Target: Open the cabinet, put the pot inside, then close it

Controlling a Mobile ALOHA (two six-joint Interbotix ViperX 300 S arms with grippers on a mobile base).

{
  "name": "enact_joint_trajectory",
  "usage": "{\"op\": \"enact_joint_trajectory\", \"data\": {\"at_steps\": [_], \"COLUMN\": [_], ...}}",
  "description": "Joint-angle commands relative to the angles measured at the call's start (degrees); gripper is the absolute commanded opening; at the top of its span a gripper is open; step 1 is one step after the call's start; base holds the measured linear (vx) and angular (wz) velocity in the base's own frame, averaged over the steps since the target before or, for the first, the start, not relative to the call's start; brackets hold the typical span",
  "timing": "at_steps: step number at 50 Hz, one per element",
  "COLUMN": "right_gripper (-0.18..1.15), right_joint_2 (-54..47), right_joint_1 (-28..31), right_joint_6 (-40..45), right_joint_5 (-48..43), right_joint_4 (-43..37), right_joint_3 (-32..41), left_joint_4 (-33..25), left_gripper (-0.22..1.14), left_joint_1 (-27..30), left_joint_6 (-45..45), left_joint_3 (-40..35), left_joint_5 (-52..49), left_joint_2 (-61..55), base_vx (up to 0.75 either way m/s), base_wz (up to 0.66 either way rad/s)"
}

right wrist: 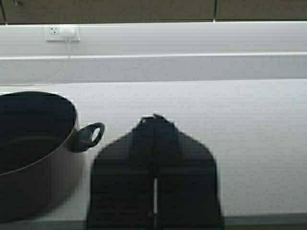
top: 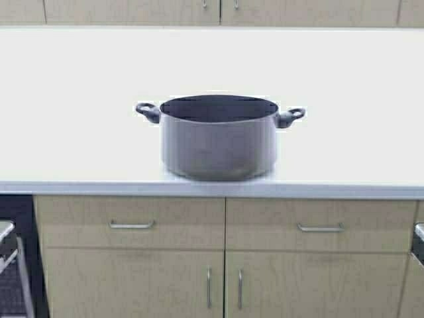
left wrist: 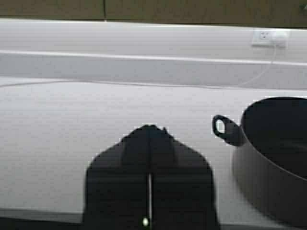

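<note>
The grey pot [top: 218, 142] stands on the white countertop [top: 79, 106] near its front edge, with a dark inside and two black loop handles. The wall cabinet [top: 218, 10] shows only as the bottom of its two closed maple doors at the top of the high view. Both arms show in part at the side edges of the high view. My left gripper [left wrist: 150, 128] is shut and empty, near the counter's front edge, to the left of the pot [left wrist: 273, 158] and apart from its handle. My right gripper [right wrist: 154, 118] is shut and empty, to the right of the pot [right wrist: 33, 153].
Below the counter is a base cabinet [top: 225, 278] with two drawers and two closed doors. A dark appliance opening [top: 16, 265] is at the lower left. A wall socket with a white plug and cable [left wrist: 268, 37] sits on the backsplash behind the pot.
</note>
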State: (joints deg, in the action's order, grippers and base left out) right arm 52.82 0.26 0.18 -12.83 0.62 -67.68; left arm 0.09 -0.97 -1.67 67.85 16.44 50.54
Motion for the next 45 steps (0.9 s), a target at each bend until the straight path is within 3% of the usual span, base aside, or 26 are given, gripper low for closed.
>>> {"op": "enact_joint_trajectory", "data": {"at_steps": [1, 35, 39, 42, 45], "right_gripper": [0.06, 0.08, 0.22, 0.47, 0.79], "right_joint_2": [0.79, 1.14, 1.05, 1.23, 1.23], "right_joint_1": [0.09, 0.18, 2.2, 5.36, 9.67], "right_joint_6": [0.0, 0.62, 2.64, 3.6, 3.6], "right_joint_5": [1.85, 2.02, 3.25, 6.06, 9.84], "right_joint_4": [0.35, 0.35, 0.18, 0.62, 0.53], "right_joint_3": [1.41, 1.05, 2.02, 2.55, 3.52], "left_joint_4": [0.18, 0.0, 0.35, 1.49, 2.64], "left_gripper": [0.03, 0.04, 0.11, 0.29, 0.57], "left_joint_1": [0.0, 0.09, -2.29, -6.59, -12.74], "left_joint_6": [-0.09, -1.23, -1.49, -1.58, -2.2], "left_joint_3": [-1.32, 1.14, 0.79, 0.44, -0.09], "left_joint_5": [0.44, -0.18, -0.35, -1.32, -4.13], "left_joint_2": [0.09, 2.9, 2.99, 3.34, 3.96], "base_vx": [0.39, 0.32, 0.21, 0.19, 0.15], "base_wz": [0.02, 0.0, 0.03, 0.04, 0.02]}}
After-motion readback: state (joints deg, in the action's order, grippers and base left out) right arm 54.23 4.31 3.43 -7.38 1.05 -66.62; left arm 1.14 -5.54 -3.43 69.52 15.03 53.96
